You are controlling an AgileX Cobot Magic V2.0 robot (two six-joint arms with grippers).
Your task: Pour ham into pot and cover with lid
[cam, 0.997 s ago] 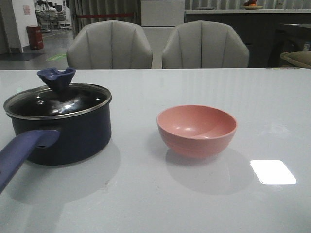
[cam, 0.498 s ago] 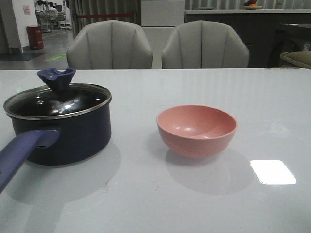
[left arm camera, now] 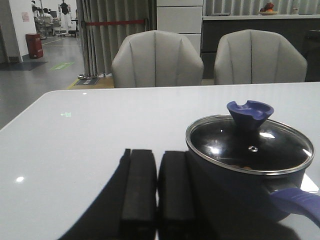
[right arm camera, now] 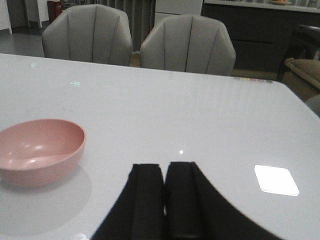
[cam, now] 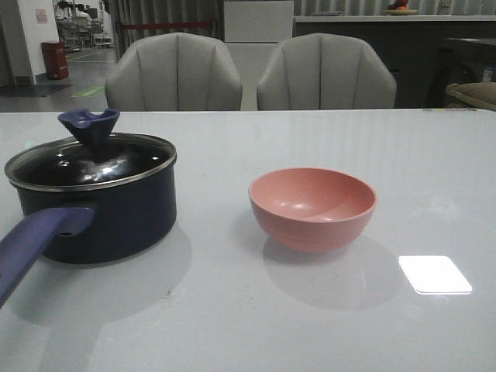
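Note:
The dark navy pot (cam: 101,221) stands at the table's left, its blue-purple handle (cam: 35,244) pointing toward the front. The glass lid (cam: 89,159) with its flared blue-purple knob (cam: 89,125) sits on the pot. Orange ham chunks (left arm camera: 240,163) show faintly through the lid in the left wrist view. The pink bowl (cam: 312,208) stands empty at the table's middle. My left gripper (left arm camera: 157,155) is shut and empty, just beside the pot (left arm camera: 240,190). My right gripper (right arm camera: 164,167) is shut and empty, to the right of the bowl (right arm camera: 40,150). Neither gripper shows in the front view.
Two grey chairs (cam: 174,74) (cam: 325,71) stand behind the table's far edge. A bright light reflection (cam: 435,274) lies on the white table (cam: 232,310) at the front right.

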